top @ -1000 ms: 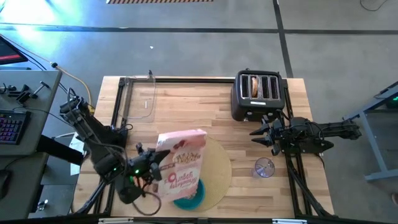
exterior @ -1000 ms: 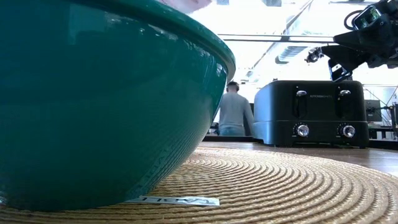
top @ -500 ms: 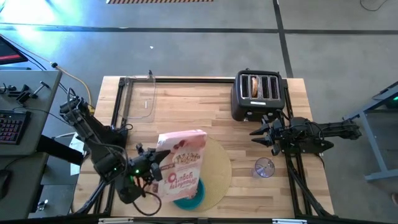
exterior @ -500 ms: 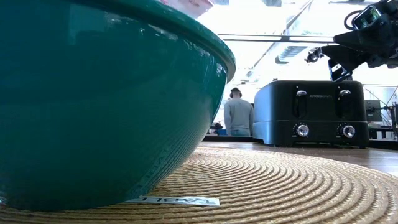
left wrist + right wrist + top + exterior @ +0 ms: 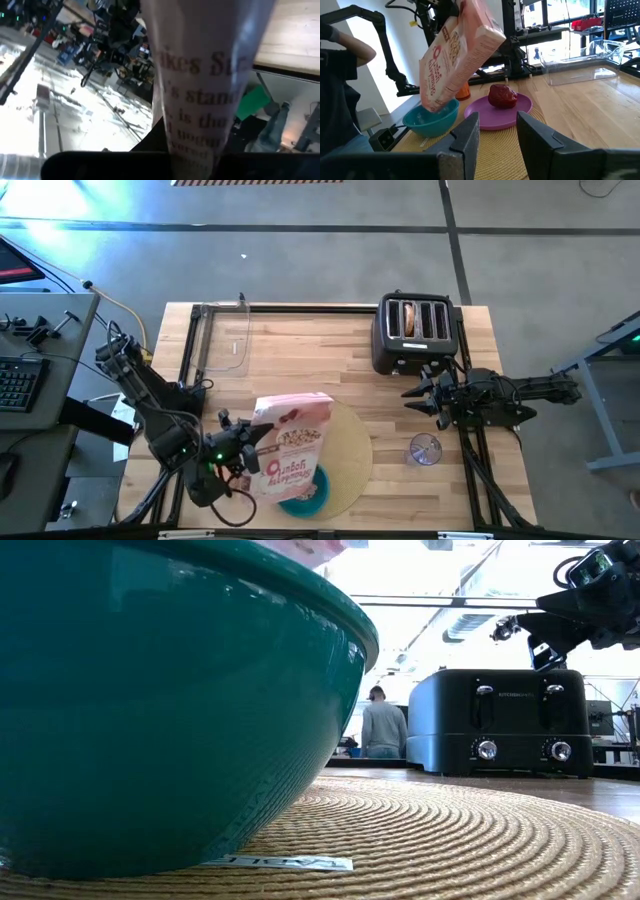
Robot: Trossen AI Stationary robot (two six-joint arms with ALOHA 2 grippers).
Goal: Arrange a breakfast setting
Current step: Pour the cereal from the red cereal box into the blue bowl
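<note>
Left end effector [image 5: 243, 448] reaches in high from the near-left corner, clamped shut on the pink cereal box [image 5: 291, 448], which is tipped with its lower end over the teal bowl [image 5: 304, 498]. In the left wrist view the box [image 5: 205, 75] fills the middle of the frame, printed cardboard face close up. Bowl is glossy, round, sitting on the woven tan mat [image 5: 350, 450], just below the gripped box. Purple plate [image 5: 501, 112] with a dark red fruit [image 5: 503, 96] sits beside the bowl on the mat; smooth flat disc, lumpy fruit. Right end effector [image 5: 412, 396] hovers level near the black toaster [image 5: 414, 332], fingers [image 5: 467, 134] partly apart, holding nothing. Clear glass [image 5: 426, 449] stands on the wooden tabletop [image 5: 300, 350] just near-side of the right end effector. Clear plastic tray [image 5: 226, 340] lies well beyond the left end effector.
</note>
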